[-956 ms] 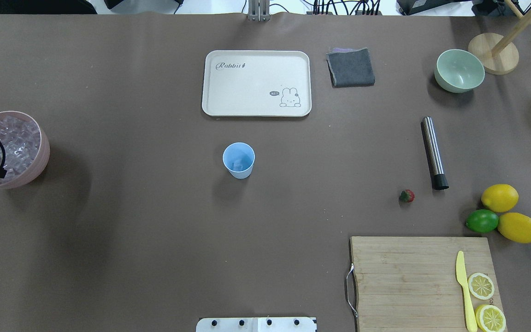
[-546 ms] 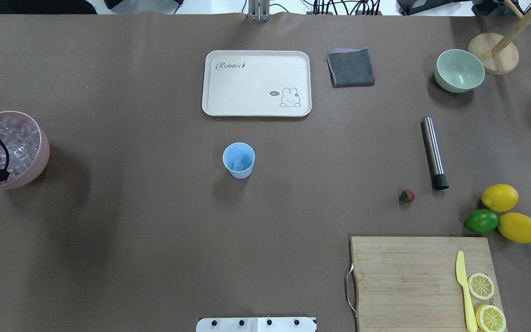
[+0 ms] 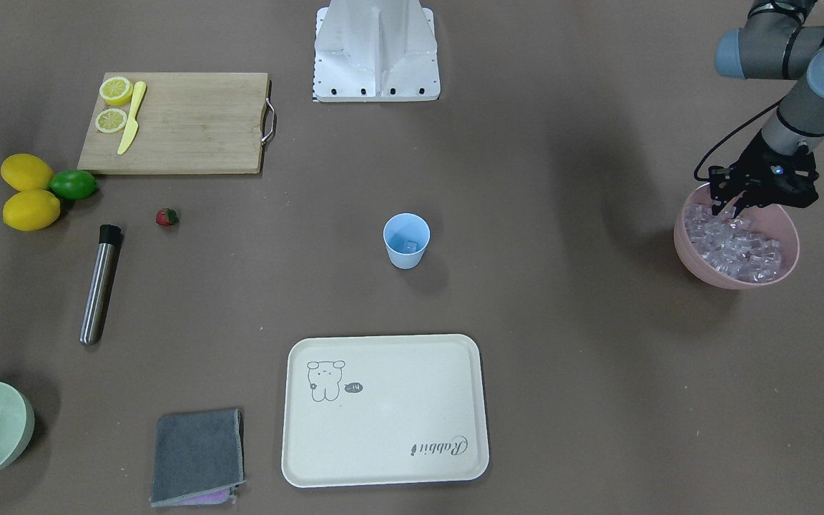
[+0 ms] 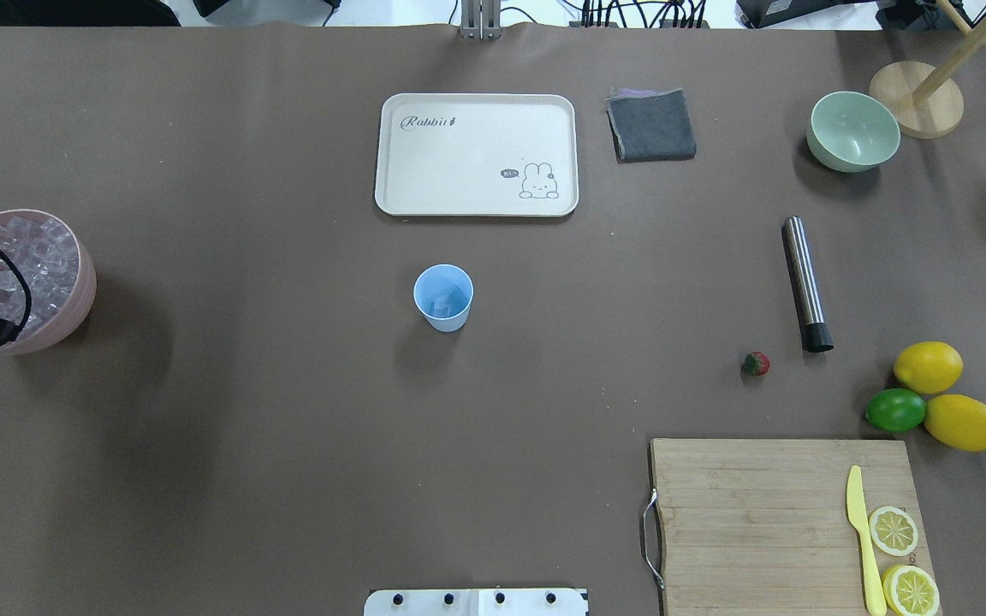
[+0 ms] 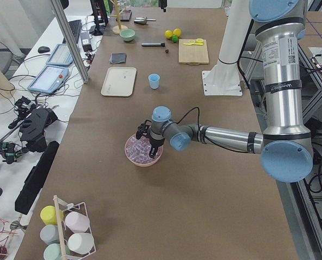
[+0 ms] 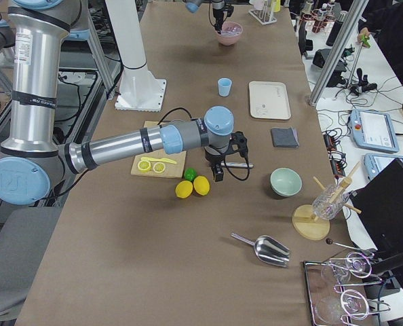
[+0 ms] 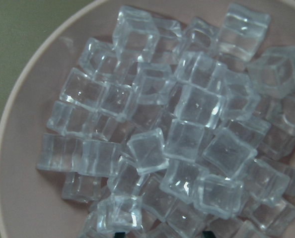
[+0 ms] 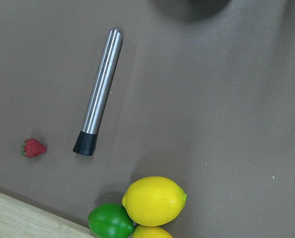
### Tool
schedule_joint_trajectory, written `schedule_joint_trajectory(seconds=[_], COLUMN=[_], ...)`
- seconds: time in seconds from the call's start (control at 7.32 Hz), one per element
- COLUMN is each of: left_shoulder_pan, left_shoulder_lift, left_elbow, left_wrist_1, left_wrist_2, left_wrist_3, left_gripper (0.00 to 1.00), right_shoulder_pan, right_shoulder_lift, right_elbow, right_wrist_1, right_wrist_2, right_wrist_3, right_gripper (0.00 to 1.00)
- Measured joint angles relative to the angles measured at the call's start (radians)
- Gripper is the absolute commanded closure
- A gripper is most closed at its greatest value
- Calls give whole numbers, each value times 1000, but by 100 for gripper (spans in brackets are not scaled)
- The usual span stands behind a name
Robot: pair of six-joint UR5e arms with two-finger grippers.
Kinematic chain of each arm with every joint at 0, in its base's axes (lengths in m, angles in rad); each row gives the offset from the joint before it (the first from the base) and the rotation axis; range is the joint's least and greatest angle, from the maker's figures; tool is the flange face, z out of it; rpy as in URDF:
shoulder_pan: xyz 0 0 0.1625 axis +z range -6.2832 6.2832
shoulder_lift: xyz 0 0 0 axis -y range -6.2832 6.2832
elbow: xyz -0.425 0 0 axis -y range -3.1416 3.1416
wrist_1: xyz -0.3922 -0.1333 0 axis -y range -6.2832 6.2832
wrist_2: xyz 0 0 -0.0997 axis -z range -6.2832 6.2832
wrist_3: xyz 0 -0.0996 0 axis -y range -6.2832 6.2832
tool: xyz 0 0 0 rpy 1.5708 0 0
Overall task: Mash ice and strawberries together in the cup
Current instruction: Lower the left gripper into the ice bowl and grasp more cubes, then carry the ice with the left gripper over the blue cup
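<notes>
Since 1 s ago the L gripper [image 3: 729,209] has edged a bit toward the robot over the pink bowl [image 4: 86,291], and the bowl has shifted slightly too. Its fingers are apart, tips down among the ice [image 7: 147,148] heaped in that bowl. Well to that gripper's right, mid-table, the cup [image 4: 443,297] stands upright w/ one clear piece in it. Beyond the cup a cream tray [image 4: 476,154] reads "Rabbit" and has a rabbit drawing; the tiny speech bubble is too small to read. A grey cloth [image 4: 651,125] lies just right of the tray. Far from the L gripper, the strawberry [image 4: 755,364] lies on the table near the black tip of a steel rod [image 4: 804,282]. Both lie below the R gripper [image 6: 218,174], as do the lemons [image 4: 928,366] + lime [image 4: 895,410]. Near it: green bowl [image 4: 852,131], board [image 4: 758,513] w/ knife [image 4: 861,530] and lemon slices [image 4: 893,530]. R gripper: fingers wide apart.
</notes>
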Motion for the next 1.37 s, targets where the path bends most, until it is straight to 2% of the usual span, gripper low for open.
schedule_joint_trajectory(seconds=[0.41,0.68,1.09,1.37], left_shoulder_pan=[-54,-109,-96,24], left_shoulder_lift=[-3,-54,-260,-463], left_elbow=[-51,-84,-109,-93], left_wrist_1=[91,148,232,322], left_wrist_2=[-46,-115,-171,-155], left_wrist_3=[100,117,-90,-297], left_gripper=[100,100,100,100], right_shoulder_pan=[0,0,0,-1], right_shoulder_lift=[-20,-21,-20,-20], right_elbow=[23,23,22,17], right_wrist_1=[0,0,0,0], right_wrist_2=[1,1,0,-1], right_wrist_3=[1,1,1,0], right_gripper=[0,0,0,0])
